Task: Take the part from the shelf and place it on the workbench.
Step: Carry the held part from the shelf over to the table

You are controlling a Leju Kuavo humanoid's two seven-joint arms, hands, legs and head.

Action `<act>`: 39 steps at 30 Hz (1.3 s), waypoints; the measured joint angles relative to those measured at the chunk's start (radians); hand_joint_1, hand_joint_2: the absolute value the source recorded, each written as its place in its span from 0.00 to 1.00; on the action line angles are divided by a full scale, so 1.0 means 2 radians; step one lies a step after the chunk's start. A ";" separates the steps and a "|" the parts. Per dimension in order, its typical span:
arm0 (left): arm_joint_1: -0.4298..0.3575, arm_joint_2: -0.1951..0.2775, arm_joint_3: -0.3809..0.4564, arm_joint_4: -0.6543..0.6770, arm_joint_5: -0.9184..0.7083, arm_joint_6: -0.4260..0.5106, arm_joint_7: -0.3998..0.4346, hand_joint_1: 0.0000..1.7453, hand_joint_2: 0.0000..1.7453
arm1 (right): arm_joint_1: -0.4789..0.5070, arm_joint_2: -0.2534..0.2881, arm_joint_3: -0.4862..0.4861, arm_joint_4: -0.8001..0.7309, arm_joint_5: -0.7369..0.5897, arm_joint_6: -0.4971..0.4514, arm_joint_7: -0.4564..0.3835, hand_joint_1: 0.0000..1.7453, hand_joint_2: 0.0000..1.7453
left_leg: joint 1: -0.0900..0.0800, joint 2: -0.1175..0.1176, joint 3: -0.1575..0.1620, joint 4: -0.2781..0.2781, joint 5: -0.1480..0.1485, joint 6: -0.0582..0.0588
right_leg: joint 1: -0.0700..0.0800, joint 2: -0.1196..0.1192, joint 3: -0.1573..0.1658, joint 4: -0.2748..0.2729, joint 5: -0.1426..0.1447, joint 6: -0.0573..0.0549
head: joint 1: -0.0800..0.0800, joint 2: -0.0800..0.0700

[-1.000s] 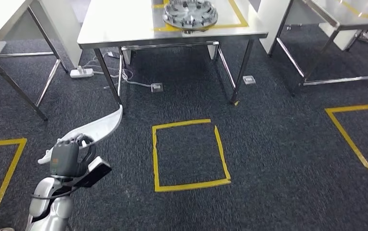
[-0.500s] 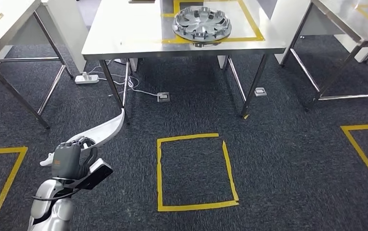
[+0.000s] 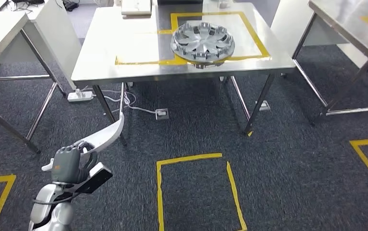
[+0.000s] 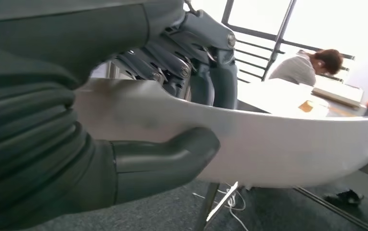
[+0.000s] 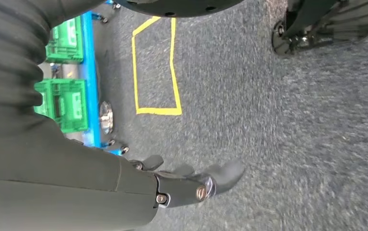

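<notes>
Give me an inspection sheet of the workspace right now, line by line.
Surface: steel workbench with yellow tape outlines.
Job's things: curved white part, held by the left hand out over the carpet, not yet on the workbench.
Clutter: grey wheel cover on the workbench; flat white item at its far edge.
Hands: left hand grips the part; right hand hangs over the carpet, holding nothing.
Cables: power strip and white cables under the workbench.
Surroundings: yellow floor square; green crates; seated person.

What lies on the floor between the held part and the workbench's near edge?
In the head view, dark carpet with a power strip and white cables on it separates the white part from the workbench; a table leg stands there.
</notes>
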 joint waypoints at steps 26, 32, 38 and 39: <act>-0.004 -0.004 0.003 0.004 -0.001 0.007 -0.002 0.91 1.00 | -0.003 0.004 -0.019 0.000 -0.017 -0.020 0.001 0.00 1.00 | -0.002 -0.006 0.052 0.033 -0.076 -0.013 | 0.001 -0.006 -0.102 0.004 0.073 -0.015 | 0.004 0.000; 0.001 -0.005 0.003 0.002 -0.002 0.008 -0.001 0.91 1.00 | -0.004 0.004 -0.024 0.000 -0.018 -0.022 -0.002 0.00 1.00 | -0.002 -0.006 0.065 -0.005 -0.057 0.005 | 0.002 -0.005 -0.105 0.011 0.064 0.003 | 0.005 0.000; 0.002 -0.006 0.004 0.000 -0.002 0.008 -0.002 0.91 1.00 | -0.003 0.004 -0.026 0.000 -0.017 -0.022 -0.003 0.00 1.00 | -0.001 -0.003 0.069 -0.007 -0.061 0.012 | 0.000 -0.006 -0.182 0.139 0.024 0.012 | 0.006 0.000; 0.002 -0.006 0.004 0.000 -0.002 0.008 -0.002 0.91 1.00 | -0.003 0.004 -0.026 0.000 -0.017 -0.022 -0.002 0.00 1.00 | -0.001 -0.003 0.070 -0.007 -0.063 0.012 | 0.000 -0.006 -0.178 0.124 0.040 0.011 | 0.006 0.000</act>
